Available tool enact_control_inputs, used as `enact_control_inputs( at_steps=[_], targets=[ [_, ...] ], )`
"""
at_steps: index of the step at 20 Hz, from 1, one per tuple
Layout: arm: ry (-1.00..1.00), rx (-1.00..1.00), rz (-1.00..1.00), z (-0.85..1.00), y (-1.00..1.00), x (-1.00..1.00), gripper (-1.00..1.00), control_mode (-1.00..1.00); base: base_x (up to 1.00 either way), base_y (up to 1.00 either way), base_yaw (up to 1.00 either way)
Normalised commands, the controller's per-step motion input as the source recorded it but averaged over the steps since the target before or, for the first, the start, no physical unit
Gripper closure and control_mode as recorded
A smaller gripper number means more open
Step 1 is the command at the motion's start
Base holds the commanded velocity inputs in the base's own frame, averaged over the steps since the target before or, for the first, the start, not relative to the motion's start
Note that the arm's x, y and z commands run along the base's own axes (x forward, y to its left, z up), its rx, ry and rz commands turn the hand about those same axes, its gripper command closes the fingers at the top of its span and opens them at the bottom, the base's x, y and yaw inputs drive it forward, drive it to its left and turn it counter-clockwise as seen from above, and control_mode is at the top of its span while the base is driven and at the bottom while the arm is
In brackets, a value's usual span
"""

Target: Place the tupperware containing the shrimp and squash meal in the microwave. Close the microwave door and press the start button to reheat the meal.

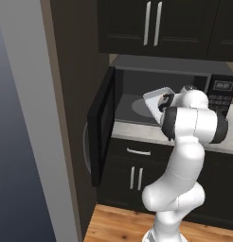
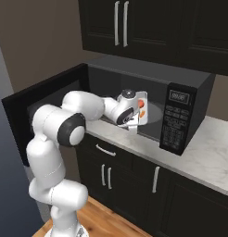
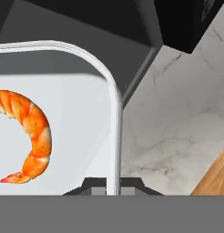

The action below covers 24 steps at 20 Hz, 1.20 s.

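The microwave (image 1: pixel 221 92) (image 2: pixel 179 115) stands on the counter, its door (image 1: pixel 101 127) (image 2: pixel 44 95) swung wide open to the left. My gripper (image 1: pixel 163 102) (image 2: pixel 134 120) (image 3: pixel 113 187) is shut on the rim of the tupperware (image 1: pixel 155 97) (image 2: pixel 143 96) (image 3: pixel 82 109). The tray hangs tilted at the mouth of the oven cavity, above the counter's front edge. A curved orange shrimp (image 3: pixel 34 132) lies on the tray's floor. The meal (image 2: pixel 141 105) appears as small orange bits in the right base view.
The marble counter (image 2: pixel 204 157) (image 3: pixel 177 123) runs to the right of the microwave. Dark cabinets hang above (image 1: pixel 151 23) and stand below (image 2: pixel 134 180). A tall grey refrigerator side (image 1: pixel 23 142) is at the left. The open door reaches out over the wood floor (image 1: pixel 118 227).
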Motion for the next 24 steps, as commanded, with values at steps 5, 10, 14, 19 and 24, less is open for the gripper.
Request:
enact_control_inputs(
  at_steps=[5,10,14,19,24],
  targets=[
    [0.0,0.0,0.01,-0.05,-0.11,0.43,1.0,-1.0,0.0,0.0,0.0],
    [0.0,0.0,0.01,-0.22,-0.09,0.39,1.0,-1.0,0.0,0.0,0.0],
    [0.0,0.0,0.0,-0.3,-0.11,0.39,1.0,-1.0,0.0,0.0,0.0],
    [0.0,0.0,0.0,-0.2,-0.11,0.4,1.0,-1.0,0.0,0.0,0.0],
    [0.0,0.0,0.0,-0.03,-0.04,0.41,1.0,-1.0,0.0,0.0,0.0]
  ],
)
